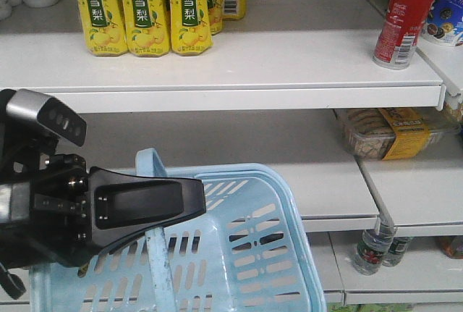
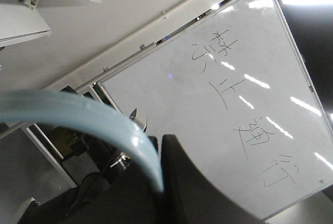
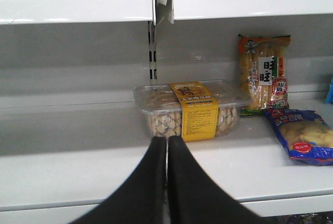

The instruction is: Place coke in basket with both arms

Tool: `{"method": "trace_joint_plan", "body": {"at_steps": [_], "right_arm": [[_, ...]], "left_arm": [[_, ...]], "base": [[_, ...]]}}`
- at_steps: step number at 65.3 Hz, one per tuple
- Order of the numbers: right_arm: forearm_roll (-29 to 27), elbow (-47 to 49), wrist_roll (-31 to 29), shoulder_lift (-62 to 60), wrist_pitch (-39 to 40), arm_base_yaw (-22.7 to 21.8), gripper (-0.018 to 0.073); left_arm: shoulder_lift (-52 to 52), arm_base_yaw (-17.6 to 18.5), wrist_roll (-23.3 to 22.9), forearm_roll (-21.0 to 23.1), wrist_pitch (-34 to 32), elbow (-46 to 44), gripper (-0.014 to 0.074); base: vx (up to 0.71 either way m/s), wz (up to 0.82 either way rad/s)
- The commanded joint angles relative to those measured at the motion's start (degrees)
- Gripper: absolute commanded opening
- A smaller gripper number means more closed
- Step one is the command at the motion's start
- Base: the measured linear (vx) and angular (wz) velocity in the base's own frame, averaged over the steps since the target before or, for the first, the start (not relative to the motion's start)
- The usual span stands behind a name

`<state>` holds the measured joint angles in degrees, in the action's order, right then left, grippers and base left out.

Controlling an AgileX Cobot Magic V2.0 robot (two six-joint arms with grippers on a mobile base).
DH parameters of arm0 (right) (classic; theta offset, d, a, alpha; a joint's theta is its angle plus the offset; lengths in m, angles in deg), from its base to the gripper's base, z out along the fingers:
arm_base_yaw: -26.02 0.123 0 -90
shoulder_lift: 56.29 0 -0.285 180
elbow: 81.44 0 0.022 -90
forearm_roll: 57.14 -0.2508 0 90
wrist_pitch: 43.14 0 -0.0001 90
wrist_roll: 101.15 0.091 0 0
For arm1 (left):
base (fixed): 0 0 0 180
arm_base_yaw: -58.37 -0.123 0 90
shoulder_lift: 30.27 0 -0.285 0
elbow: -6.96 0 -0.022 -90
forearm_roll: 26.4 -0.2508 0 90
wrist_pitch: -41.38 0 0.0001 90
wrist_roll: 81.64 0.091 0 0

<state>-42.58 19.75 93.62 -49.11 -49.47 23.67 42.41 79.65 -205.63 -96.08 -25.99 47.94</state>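
The coke (image 1: 405, 11), a slim all-red bottle with white script, stands upright at the right end of the upper shelf. The light blue basket (image 1: 289, 203) hangs low in front of the shelves, left of centre. My left gripper (image 1: 199, 207) is shut on the basket's handle (image 1: 158, 254). In the left wrist view the handle (image 2: 78, 110) curves in between the jaws of the left gripper (image 2: 160, 140). My right gripper (image 3: 166, 140) is shut and empty, pointing at the middle shelf. It does not show in the front view. The coke does not show in the left wrist view; its lower end shows at the top edge of the right wrist view.
Yellow pear-drink bottles (image 1: 145, 8) stand on the upper shelf at the left. A clear cookie box with a yellow band (image 3: 190, 109) lies on the middle shelf just ahead of my right gripper. Snack bags (image 3: 263, 73) lie to its right. Water bottles (image 1: 372, 248) stand on the lower shelf.
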Motion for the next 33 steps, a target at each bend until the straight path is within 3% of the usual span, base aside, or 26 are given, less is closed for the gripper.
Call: {"method": "trace_joint_plan", "body": {"at_steps": [1, 33], "right_arm": [[0.3, -0.4, -0.3, -0.7, 4.0, -0.4, -0.0005], [0.3, -0.4, -0.3, -0.7, 4.0, -0.4, -0.0005]], "left_arm": [[-1.4, 0.3, 0.1, 5.1, -9.4, -1.9, -0.0006], [-1.4, 0.3, 0.1, 5.1, -9.4, -1.9, -0.0006]], "base": [[0.0, 0.01], [0.01, 0.0]]}}
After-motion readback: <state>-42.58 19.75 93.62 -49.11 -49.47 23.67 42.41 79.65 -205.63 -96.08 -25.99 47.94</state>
